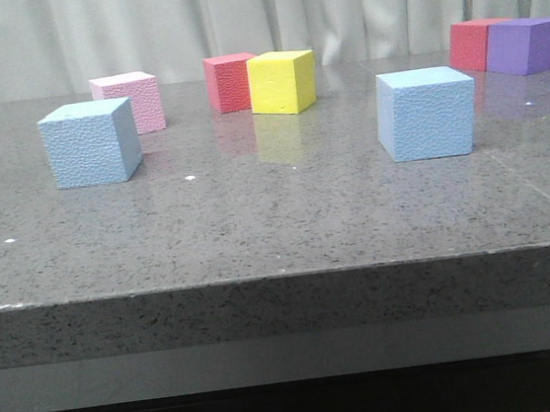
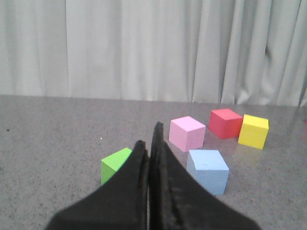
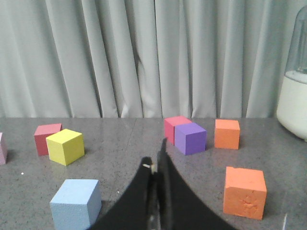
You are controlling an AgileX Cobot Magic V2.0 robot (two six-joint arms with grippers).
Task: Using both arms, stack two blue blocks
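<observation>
Bench edge: the grey speckled bench [image 1: 282, 265] fills the foreground of the front view; no arm shows in that view.
Left gripper [image 2: 149, 143]: seen in its wrist view only, jaws pressed together with nothing between them, held above the bench.
Right gripper [image 3: 156, 165]: seen in its wrist view only, jaws likewise together and empty.
Left blue block [image 1: 89, 143]: sits flat on the left part of the bench, just in front of the pink cube [image 1: 129, 101]; in the left wrist view it lies just beyond and to one side of the closed jaws [image 2: 207, 170], with a green cube [image 2: 115, 164] on the other side.
Right blue block [image 1: 426, 112]: flat on the right part of the bench, well apart from the other blue one; in the right wrist view it is near the jaws, off to one side [image 3: 76, 203].
Middle ground: a red cube [image 1: 229, 82] and a yellow cube [image 1: 282, 81] touch or nearly touch, between the two blue blocks but farther back.
Far right: a purple cube [image 1: 525, 45] beside another red one [image 1: 475, 44].
Step in hand: judged to be the start; neither block is grasped or stacked.
Next move: each arm would need to part its jaws, line up over its own blue block and come down astride it, keeping clear of the pink and green neighbours.
</observation>
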